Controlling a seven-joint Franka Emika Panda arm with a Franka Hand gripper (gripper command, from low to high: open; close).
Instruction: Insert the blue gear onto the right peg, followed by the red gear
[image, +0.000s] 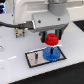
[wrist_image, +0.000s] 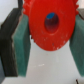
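The blue gear (image: 50, 53) lies flat on the grey black-edged plate (image: 31, 59), toward the exterior view's right. The right peg runs up through it. My gripper (image: 51, 41) is shut on the red gear (image: 51, 39) and holds it just above the blue gear. In the wrist view the red gear (wrist_image: 49, 24) fills the gap between my two teal fingertips (wrist_image: 22, 47), and blue shows through its centre hole (wrist_image: 51, 20). The plate's other thin dark post (image: 36, 56) stands free toward the exterior view's left.
A small metal part (image: 19, 32) sits behind the plate at the exterior view's left, with dark cables beside it. The white table (image: 15, 72) spreads in front of the plate.
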